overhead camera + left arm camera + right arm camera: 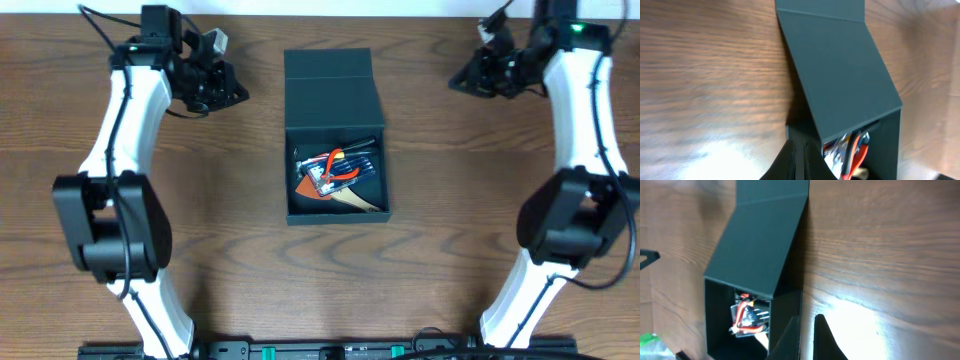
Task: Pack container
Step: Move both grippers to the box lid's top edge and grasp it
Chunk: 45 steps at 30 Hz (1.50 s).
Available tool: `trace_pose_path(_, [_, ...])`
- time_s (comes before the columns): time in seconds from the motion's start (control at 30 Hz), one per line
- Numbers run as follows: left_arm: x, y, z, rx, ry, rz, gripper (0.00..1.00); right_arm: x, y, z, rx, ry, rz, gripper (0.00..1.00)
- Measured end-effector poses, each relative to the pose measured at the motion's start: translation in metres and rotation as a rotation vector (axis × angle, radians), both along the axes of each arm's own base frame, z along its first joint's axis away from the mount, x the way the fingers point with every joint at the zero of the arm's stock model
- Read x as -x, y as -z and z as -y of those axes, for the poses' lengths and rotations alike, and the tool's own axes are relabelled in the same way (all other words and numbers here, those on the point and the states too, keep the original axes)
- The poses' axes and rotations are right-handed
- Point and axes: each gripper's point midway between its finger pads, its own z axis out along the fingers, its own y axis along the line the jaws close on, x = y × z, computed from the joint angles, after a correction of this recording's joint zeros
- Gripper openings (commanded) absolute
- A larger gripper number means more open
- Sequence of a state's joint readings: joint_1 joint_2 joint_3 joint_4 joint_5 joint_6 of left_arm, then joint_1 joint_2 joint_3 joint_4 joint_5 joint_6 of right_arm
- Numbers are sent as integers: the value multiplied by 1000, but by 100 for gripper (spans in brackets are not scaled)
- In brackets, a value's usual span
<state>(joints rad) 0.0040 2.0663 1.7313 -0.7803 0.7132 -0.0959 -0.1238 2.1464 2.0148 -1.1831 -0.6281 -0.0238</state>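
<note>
The container [335,140] is a dark teal-grey box in the middle of the table. Its flap lid [330,90] is hinged at the far side and is fully open, tipped back from the opening. Inside lie red-handled pliers [338,165], clear-packed tools and a wooden-handled piece. My left gripper [238,95] is shut and empty, hovering left of the box's far end. In the left wrist view the left gripper [800,160] points at the box [840,75]. My right gripper [458,80] hovers right of the box, shut and empty. The right wrist view shows the right gripper [806,330] beside the box [760,245].
The wooden table [200,230] surrounds the box. Both arm bases stand at the near edge, left [110,230] and right [570,225]. A bit of green shows at the lower left corner of the right wrist view [647,342].
</note>
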Motion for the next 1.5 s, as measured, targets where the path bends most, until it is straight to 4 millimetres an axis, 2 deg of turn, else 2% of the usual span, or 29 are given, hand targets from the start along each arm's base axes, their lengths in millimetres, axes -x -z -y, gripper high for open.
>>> trace_pose_path(0.13, [-12,27,11,91,0,-35,6,-5,27,-16,-5,-30,-39,1])
trace_pose_path(0.27, [-20,53,19,155,5,-65,6,-11,42,-28,-12,-51,-47,1])
trace_pose_path(0.43, [-27,71,23,194,6,-72,6,-15,58,-37,-41,-62,-66,1])
trace_pose_path(0.53, [-30,81,25,209,8,-74,6,-17,77,-39,-50,-62,-94,1])
trace_pose_path(0.7, [-34,97,25,218,3,-81,6,-21,97,-44,-59,-63,-114,1])
trace_pose_path(0.93, [-41,106,25,227,-16,-77,6,-23,105,-59,-77,-73,-121,1])
trace_pose_path(1.2, [-44,109,29,229,-11,-60,6,-25,135,-78,-102,-75,-162,1])
trace_pose_path(1.37, [-45,120,41,234,-3,-70,6,-29,133,-83,-126,-69,-153,1])
trace_pose_path(1.5, [-43,120,53,252,17,-73,5,-31,132,-86,-140,-63,-149,1])
